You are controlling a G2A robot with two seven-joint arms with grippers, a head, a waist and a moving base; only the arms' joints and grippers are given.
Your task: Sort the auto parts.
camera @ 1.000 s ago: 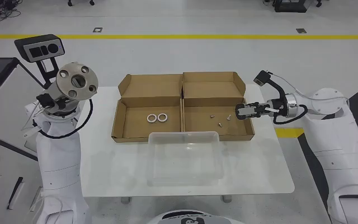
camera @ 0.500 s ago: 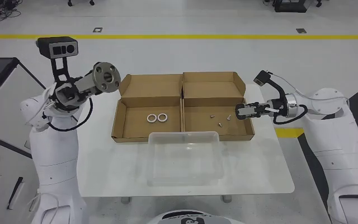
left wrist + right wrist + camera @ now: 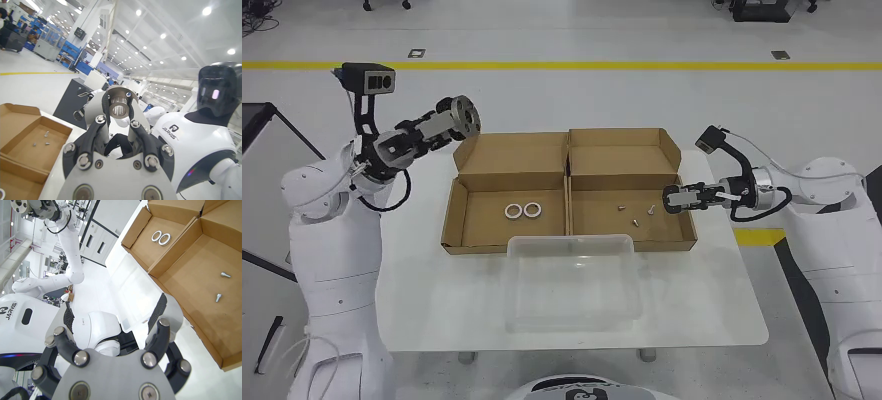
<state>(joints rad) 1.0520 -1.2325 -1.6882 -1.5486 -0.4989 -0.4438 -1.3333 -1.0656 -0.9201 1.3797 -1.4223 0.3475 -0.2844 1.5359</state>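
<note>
My left gripper (image 3: 446,123) is raised beyond the table's back left, near the left cardboard box's (image 3: 454,215) lid flap. It is shut on a round metal flange hub (image 3: 464,116); the left wrist view has the hub (image 3: 121,98) pinched by its neck between the fingers (image 3: 98,106). Two white rings (image 3: 523,211) lie side by side in the left box. A few small bolts (image 3: 637,213) lie in the right cardboard box (image 3: 684,228). My right gripper (image 3: 674,198) hovers open over that box's right wall, with nothing between its fingers (image 3: 158,309).
A clear plastic bin (image 3: 570,283) with nothing visible inside stands in front of the two boxes. Both box lids stand open toward the back. Bare white table (image 3: 702,300) lies to the right and left of the bin.
The left arm has swung the flange hub from far out on the left toward the left box's back corner. The right arm has stayed still.
</note>
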